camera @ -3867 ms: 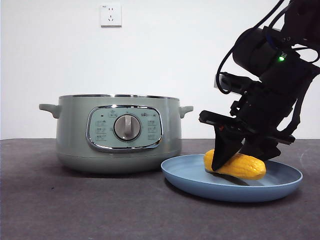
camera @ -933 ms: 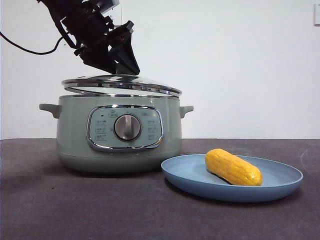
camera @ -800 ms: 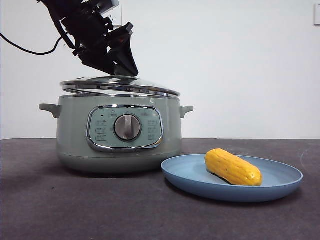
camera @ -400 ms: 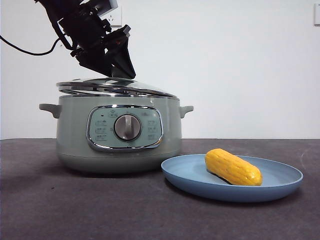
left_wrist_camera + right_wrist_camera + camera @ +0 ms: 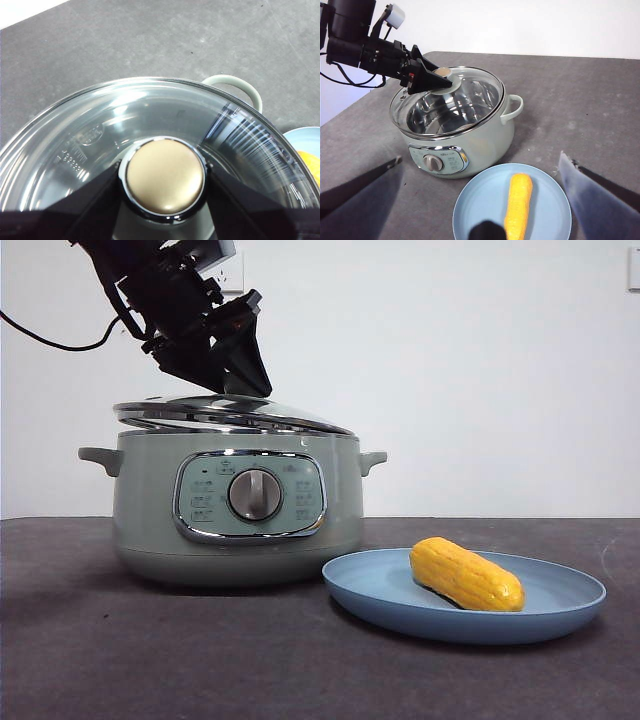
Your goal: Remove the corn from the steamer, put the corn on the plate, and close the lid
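Note:
The glass lid (image 5: 230, 412) with a chrome rim rests on the sage-green steamer (image 5: 150, 510), slightly tilted, its left edge a little raised. My left gripper (image 5: 235, 380) is shut on the lid's pale knob (image 5: 164, 175); it also shows in the right wrist view (image 5: 437, 80). The yellow corn (image 5: 466, 574) lies on the light-blue plate (image 5: 380, 590) to the right of the steamer; it also shows in the right wrist view (image 5: 518, 204) on the plate (image 5: 470, 215). My right gripper (image 5: 480, 190) is open, high above the plate and out of the front view.
A dark grey table (image 5: 200, 660) carries the steamer and plate. A white wall with a socket (image 5: 228, 275) stands behind. The steamer's side handle (image 5: 240, 87) points toward the plate.
The left gripper has lowered the lid onto the steamer and shifted it slightly left. Earlier the right gripper stood at the corn on the plate; it has since withdrawn.

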Motion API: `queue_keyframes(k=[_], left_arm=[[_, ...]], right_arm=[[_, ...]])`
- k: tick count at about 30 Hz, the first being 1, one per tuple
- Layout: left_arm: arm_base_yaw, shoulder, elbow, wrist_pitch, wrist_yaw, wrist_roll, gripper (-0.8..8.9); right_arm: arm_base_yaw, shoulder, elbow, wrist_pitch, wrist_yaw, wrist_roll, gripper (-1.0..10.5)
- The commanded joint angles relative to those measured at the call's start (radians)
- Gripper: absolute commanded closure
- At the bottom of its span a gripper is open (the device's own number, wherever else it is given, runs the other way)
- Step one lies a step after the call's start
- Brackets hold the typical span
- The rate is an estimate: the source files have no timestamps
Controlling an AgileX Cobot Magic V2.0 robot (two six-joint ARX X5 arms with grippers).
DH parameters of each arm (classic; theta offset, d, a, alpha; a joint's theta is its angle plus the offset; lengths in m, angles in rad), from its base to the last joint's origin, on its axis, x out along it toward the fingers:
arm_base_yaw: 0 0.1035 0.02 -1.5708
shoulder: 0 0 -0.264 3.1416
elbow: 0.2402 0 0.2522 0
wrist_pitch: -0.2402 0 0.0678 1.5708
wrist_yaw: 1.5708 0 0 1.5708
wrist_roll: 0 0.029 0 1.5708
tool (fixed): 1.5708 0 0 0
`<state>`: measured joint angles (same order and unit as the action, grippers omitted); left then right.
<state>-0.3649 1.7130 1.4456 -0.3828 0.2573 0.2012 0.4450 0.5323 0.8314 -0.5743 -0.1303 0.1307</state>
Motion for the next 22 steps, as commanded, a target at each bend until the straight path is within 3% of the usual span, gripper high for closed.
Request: queue_keyframes(k=[1, 22], left_arm=[[-0.002, 0.013, 0.014, 0.039, 0.012, 0.009, 8.22], [-0.006, 0.054, 0.014, 0.048, 0.04, 0.006, 8.22]], right_arm=[[0.001, -0.002, -0.011, 0.006, 0.001, -0.007, 3.8], [0.001, -0.002, -0.011, -0.008, 0.001, -0.007, 3.8]])
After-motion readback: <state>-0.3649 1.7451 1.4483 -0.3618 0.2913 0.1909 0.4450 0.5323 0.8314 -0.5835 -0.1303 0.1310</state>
